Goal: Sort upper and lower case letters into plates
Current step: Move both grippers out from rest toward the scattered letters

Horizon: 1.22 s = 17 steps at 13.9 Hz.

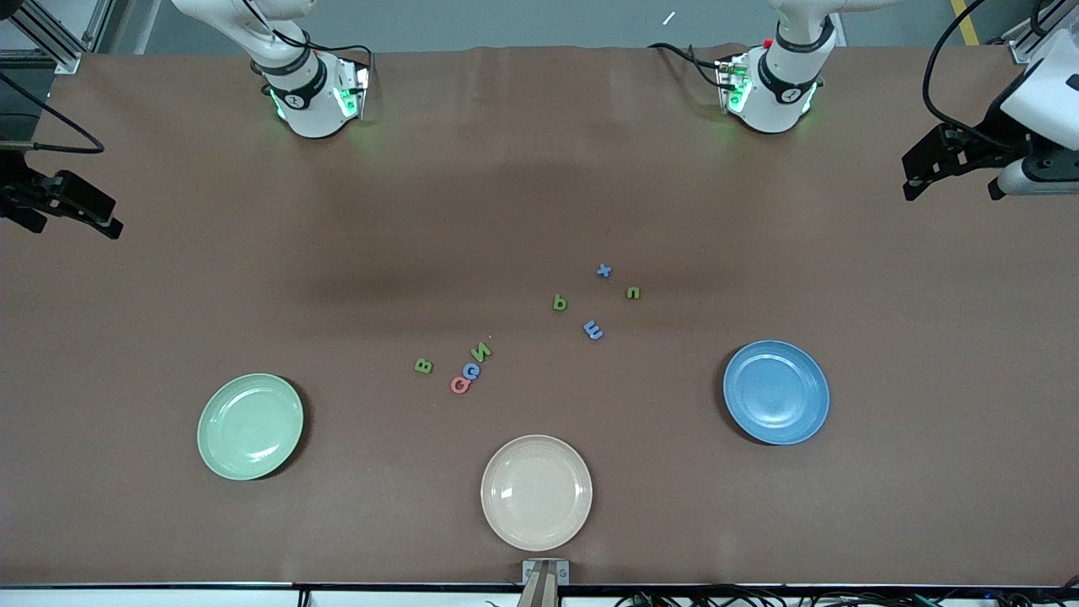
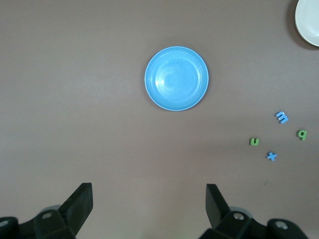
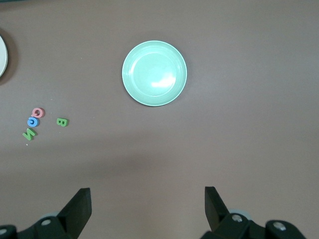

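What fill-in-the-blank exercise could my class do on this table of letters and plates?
1. The cream plate lies nearer to the front camera than the green plate and the ____ plate.
2. The only red letter touches a ____ letter.
3. The number of letters already lying on a plate is ____.
4. The left gripper and the right gripper are both ____.

Missing words: blue; blue; zero; open
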Tool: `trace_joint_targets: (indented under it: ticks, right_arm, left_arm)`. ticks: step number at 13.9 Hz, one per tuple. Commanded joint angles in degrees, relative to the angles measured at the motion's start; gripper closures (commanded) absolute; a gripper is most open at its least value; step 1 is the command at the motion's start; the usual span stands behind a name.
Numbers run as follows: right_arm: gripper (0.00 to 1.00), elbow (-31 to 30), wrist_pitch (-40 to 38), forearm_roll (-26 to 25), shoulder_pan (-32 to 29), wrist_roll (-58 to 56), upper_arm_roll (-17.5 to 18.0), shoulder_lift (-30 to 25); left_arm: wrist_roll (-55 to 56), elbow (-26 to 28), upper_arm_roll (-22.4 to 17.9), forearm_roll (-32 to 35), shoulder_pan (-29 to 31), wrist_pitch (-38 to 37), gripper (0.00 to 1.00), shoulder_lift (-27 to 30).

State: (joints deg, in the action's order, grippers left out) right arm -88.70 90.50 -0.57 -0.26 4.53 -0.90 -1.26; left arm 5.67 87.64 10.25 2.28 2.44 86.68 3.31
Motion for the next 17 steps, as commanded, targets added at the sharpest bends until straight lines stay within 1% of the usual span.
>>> trace_joint_targets:
  ticks: [1,4,6,7,9,10,12,13,15,17]
  right_arm:
    - [0.00,-0.42,0.11,0.48,0.08,1.10,0.20,-0.32]
    - [0.00,-0.33,0.29,0.48,0.52,1.10,0.20,-0.32]
    - [0.00,-0.07,0.55,0.65,1.04,1.36,0.20,0.02]
    - [0.00,-0.07,1.07,1.00,1.74,3.54,0.20,0.72]
    - [0.00,-0.15,2.74,1.18,4.11,6.54,0.20,3.79]
    - [0.00,-0.15,4.32,1.18,5.78,7.77,0.20,5.63]
    - [0.00,-0.24,8.70,1.27,8.59,12.50,0.20,10.64]
    - [0.00,-0.24,11.51,1.18,10.61,14.53,0.20,13.53]
    - [0.00,-0.24,17.14,1.27,12.55,18.48,0.20,19.60]
    - [0.00,-0.33,22.32,1.18,15.45,21.73,0.20,25.57]
  left_arm:
    - [-0.75,-1.42,0.03,-0.96,0.37,-1.16,0.00,-0.58]
    - [-0.93,-1.51,0.03,-1.22,0.37,-0.72,0.00,-3.48]
    - [0.47,-1.25,0.99,-0.87,-0.77,0.50,0.00,-7.95]
    - [2.22,-0.02,1.69,-1.22,-1.73,3.21,0.00,-8.84]
    - [8.54,4.80,2.40,-1.40,-3.84,10.14,0.00,-11.30]
    - [11.61,7.52,2.93,-1.49,-5.24,13.57,0.00,-11.92]
    - [20.04,13.75,3.11,-1.49,-8.40,23.14,0.00,-12.53]
    - [23.56,16.22,3.11,-1.40,-10.59,26.14,0.00,-12.80]
    - [30.76,20.71,3.11,-1.05,-13.85,31.50,0.01,-14.29]
    - [33.69,23.53,3.20,-0.96,-17.36,35.74,0.03,-17.18]
